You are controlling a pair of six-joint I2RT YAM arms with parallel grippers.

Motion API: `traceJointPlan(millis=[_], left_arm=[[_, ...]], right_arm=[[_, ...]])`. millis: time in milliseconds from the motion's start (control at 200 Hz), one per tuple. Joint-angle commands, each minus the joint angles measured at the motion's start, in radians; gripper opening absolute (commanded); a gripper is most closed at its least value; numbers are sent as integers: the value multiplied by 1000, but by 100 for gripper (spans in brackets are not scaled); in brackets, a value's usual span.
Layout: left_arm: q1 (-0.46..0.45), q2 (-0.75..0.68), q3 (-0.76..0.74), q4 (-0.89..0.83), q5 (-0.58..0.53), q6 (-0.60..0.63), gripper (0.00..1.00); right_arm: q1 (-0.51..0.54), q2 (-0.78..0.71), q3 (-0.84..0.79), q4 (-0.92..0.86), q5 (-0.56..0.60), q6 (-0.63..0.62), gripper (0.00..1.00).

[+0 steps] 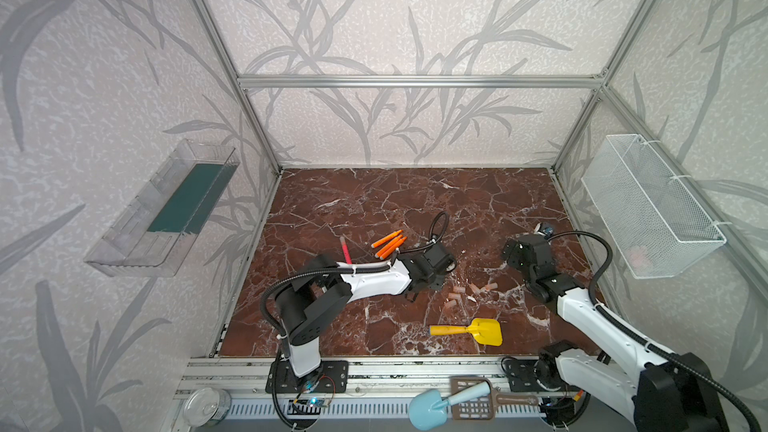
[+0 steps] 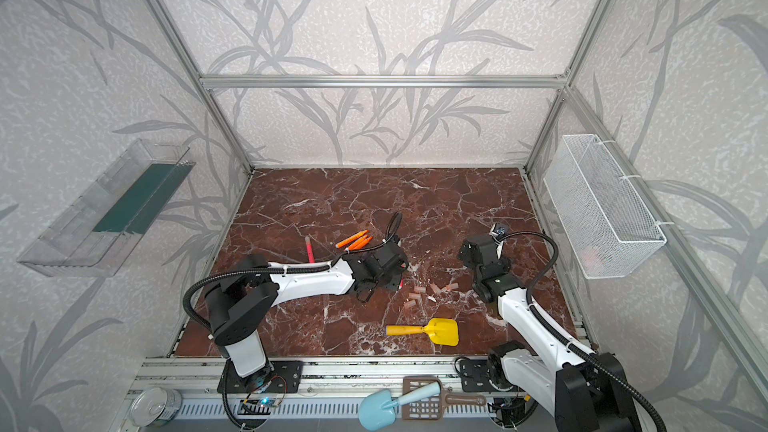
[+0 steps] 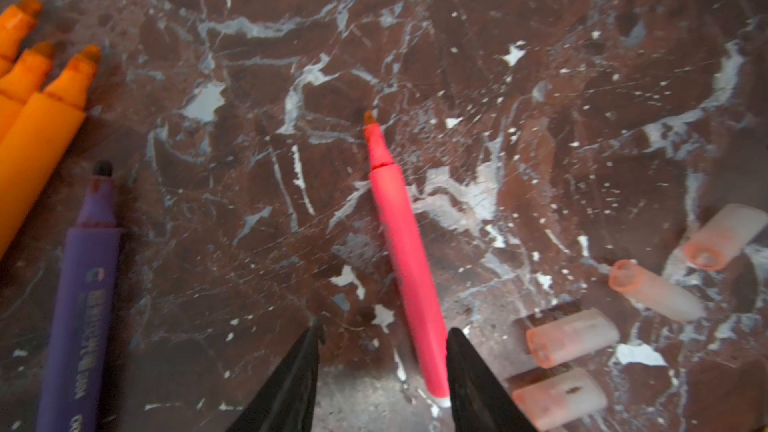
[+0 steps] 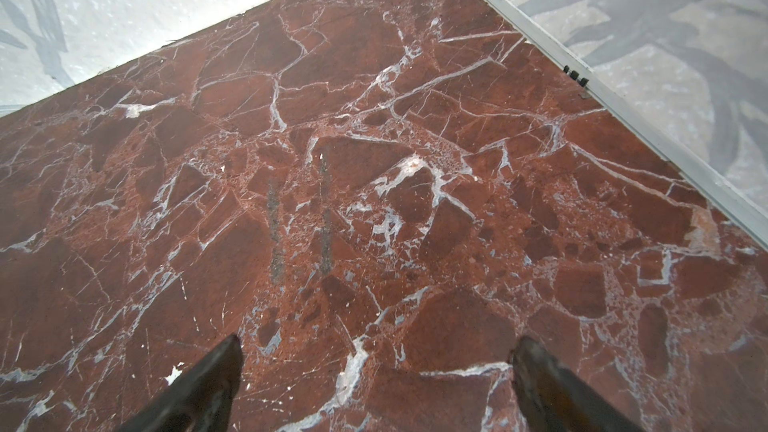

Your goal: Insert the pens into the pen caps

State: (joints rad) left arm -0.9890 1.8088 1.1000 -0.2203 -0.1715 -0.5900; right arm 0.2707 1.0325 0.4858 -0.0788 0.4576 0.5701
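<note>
Left end effector (image 3: 386, 328) astride one pen (image 3: 401, 251)

My left arm (image 1: 376, 282) and right arm (image 1: 582, 313): white shells, black joint housings, ribbed black cable hoses (image 1: 324, 271) cinched with white ties; black tapered fingers (image 3: 286, 384), seemingly brown-tinged on the right.

On the marbled desk (image 2: 374, 201), the orange pens (image 2: 355, 240) lay bunched together, with a pink pen (image 2: 309, 249) just beside them. Pale pen caps (image 2: 419, 290) lay scattered mid-desk, and a yellow shovel (image 2: 432, 331) lay nearer the front.
</note>
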Motion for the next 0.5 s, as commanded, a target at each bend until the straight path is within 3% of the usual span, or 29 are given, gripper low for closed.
traceJointPlan(millis=[0,260,495], left_arm=[[-11,43,42,-35,4,19,52],[-13,91,53,-52,-39,5,51],[-14,153,91,-74,-30,2,41]], right_arm=[[-5,-16,-15,8,1,-11,99],[-5,-36,-27,13,3,-9,99],[-5,-40,-30,13,1,-11,99]])
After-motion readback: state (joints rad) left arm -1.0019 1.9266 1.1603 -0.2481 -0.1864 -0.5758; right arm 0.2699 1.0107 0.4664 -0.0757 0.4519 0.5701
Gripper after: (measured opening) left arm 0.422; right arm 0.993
